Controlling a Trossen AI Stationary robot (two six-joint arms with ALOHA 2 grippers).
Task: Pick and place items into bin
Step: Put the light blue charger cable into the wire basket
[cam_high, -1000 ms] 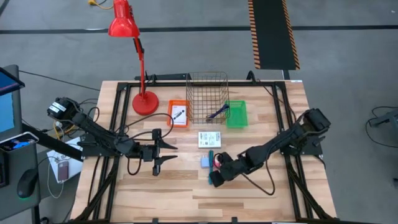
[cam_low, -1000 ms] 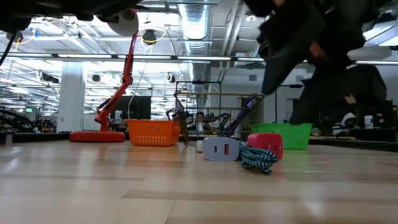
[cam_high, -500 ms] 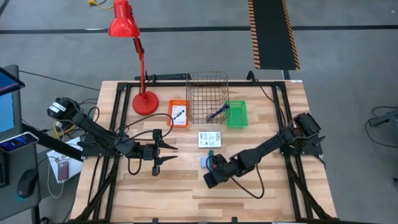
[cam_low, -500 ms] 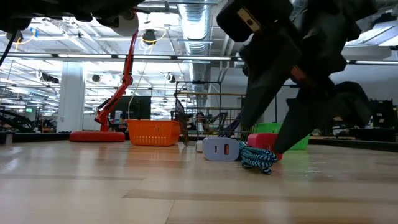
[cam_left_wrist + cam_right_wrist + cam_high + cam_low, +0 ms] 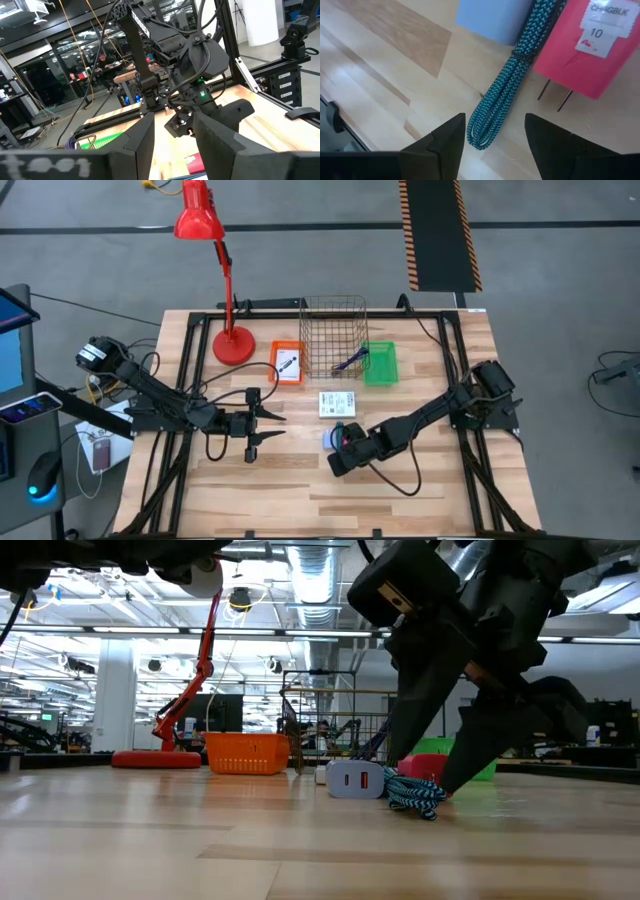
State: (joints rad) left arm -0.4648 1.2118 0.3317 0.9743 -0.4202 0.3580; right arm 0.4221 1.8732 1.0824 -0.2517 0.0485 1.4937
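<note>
A bundled teal braided cable (image 5: 502, 97) lies flat on the table, touching a pink-red plug block (image 5: 585, 45) and a blue-grey block (image 5: 492, 15). My right gripper (image 5: 495, 145) is open, low over the cable's near end, one finger on each side of it and touching nothing that I can see. The low view shows the same cable (image 5: 415, 795) between those fingers. A white printed card (image 5: 337, 403) lies flat just beyond. A dark blue bundled cable leans in the wire basket (image 5: 335, 335). My left gripper (image 5: 275, 426) waits open, to the left of these things.
An orange bin (image 5: 287, 362) holding a small card stands left of the wire basket, and a green bin (image 5: 379, 363) stands right of it. A red desk lamp (image 5: 232, 343) has its base at the far left. Bare wood shows along the near edge.
My right gripper has moved toward the table's left and come down, so that its open fingers now straddle the teal cable beside the two blocks. The cable and blocks have stayed where they were.
</note>
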